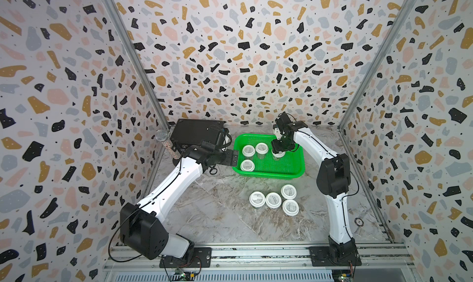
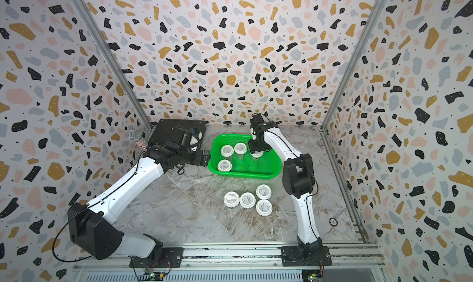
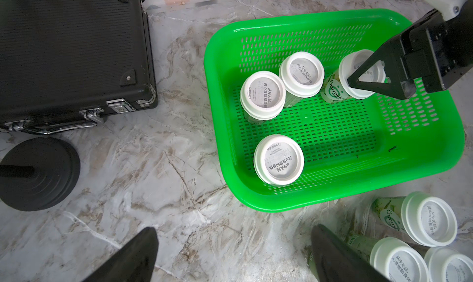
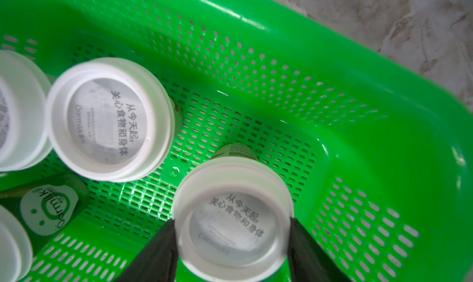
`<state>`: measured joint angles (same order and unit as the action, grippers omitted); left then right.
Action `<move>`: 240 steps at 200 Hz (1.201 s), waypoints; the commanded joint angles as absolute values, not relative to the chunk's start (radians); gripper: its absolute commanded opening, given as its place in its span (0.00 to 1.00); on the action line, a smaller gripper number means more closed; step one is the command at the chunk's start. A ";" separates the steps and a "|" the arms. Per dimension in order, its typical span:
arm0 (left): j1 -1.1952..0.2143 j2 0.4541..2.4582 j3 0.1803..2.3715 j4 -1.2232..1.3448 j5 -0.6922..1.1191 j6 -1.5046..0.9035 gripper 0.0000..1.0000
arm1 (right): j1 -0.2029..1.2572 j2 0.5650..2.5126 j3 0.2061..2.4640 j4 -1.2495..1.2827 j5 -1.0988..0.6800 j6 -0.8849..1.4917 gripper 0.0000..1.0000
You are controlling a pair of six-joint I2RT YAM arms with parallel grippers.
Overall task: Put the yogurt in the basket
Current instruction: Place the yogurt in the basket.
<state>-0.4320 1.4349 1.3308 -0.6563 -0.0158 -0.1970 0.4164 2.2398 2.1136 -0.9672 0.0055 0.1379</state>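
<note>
Nearby, three cups crowd the yogurt cup that the right gripper clamps in the basket; only wrist views show that grip. The left gripper gapes empty.

one yogurt mostly hidden, under right gripper

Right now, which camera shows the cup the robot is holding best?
The right wrist view: the held cup is close, its lid print readable, with the right tool pinching its rim. The left wrist view shows it partly behind the tool. Both top views show only a sliver.
</note>
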 commanded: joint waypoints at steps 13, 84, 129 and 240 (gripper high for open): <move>-0.423 1.420 1.327 -0.635 -0.011 -0.182 0.96 | 0.414 2.260 2.192 -1.027 0.015 0.146 0.65; -0.422 1.423 1.328 -0.634 -0.011 -0.182 0.96 | 0.414 2.323 2.267 -1.063 -0.023 0.163 0.67; -0.421 1.425 1.327 -0.634 -0.006 -0.183 0.96 | 0.414 2.355 2.293 -1.074 -0.031 0.169 0.69; -0.420 1.428 1.330 -0.638 0.012 -0.182 0.97 | 0.413 2.310 2.313 -1.074 -0.041 0.172 0.84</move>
